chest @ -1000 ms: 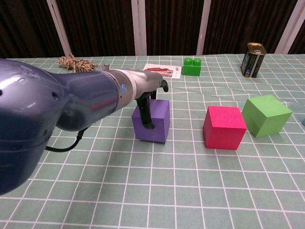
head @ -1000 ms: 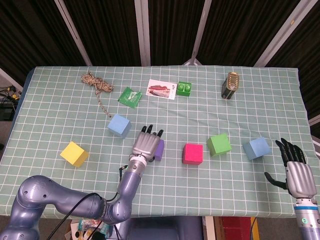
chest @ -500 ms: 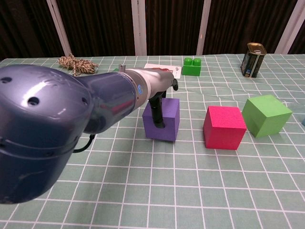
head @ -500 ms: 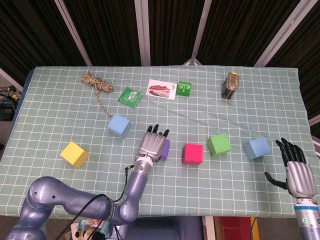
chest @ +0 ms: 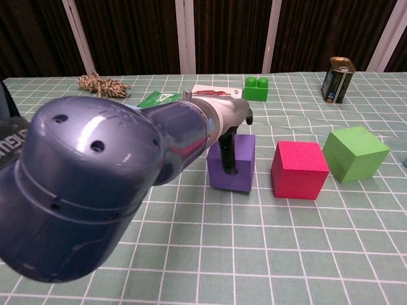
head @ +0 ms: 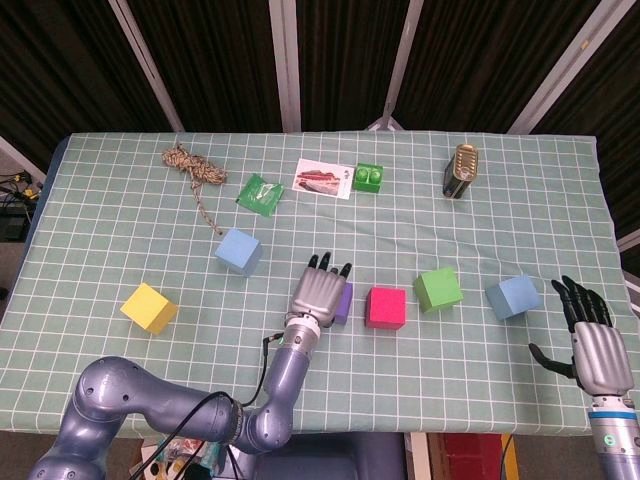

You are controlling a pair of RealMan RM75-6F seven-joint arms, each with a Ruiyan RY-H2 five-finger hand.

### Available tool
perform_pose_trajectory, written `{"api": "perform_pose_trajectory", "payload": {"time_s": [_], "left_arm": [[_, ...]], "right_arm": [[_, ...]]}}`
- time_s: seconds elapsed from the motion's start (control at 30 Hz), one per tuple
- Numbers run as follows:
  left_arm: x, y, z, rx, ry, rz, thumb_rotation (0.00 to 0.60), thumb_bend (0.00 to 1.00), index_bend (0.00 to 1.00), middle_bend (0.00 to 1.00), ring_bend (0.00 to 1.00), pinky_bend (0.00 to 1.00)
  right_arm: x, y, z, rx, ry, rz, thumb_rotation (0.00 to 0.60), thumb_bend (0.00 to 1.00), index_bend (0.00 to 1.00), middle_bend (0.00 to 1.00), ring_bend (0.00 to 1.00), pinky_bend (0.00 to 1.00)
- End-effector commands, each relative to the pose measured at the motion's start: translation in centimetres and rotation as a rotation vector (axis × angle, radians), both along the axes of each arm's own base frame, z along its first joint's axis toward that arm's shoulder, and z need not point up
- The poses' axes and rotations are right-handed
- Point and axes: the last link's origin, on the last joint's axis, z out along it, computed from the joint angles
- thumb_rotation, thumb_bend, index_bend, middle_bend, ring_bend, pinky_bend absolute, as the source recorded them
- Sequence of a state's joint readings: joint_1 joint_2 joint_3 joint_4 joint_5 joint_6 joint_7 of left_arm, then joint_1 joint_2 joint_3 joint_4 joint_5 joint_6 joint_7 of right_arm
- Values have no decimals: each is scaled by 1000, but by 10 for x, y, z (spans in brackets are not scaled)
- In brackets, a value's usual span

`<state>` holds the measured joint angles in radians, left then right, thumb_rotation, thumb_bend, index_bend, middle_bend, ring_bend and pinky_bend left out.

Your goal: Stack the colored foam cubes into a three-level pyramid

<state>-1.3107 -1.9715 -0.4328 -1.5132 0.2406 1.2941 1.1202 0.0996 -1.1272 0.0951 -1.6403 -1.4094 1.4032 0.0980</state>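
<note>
- Purple cube [chest: 233, 162] shifted right vs earlier frames, now just beside pink cube [head: 385, 307], small gap left, frame center.
- Left hand [head: 319, 290] laid over purple cube, fingers draped down its front face per chest view; cube gripped, resting on table [head: 120, 220].
- Right hand [head: 596, 350] seen at lower right, fingers spread, nothing held.
- Green cube [head: 438, 289] and blue cube [head: 514, 297] located right of pink.
- 2nd blue cube [head: 238, 250] and yellow cube [head: 148, 307] sited at left, well apart.
</note>
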Motion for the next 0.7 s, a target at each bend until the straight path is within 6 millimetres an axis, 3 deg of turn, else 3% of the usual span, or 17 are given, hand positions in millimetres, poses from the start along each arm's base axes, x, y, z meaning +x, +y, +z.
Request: {"api": "perform_pose_trajectory", "payload": {"time_s": [0.03,0.7], "left_arm": [[2,-1,-3,1,6,-3,600,324,133,319,1,101],[9,-2,-14,4,-10,17,600,323,135,312,1,101]], "right_arm": [[0,0,0,-1,-1,-1,600,249,0,0,0,22],[0,0,0,1,-12,-1,600,249,0,0,0,22]]}}
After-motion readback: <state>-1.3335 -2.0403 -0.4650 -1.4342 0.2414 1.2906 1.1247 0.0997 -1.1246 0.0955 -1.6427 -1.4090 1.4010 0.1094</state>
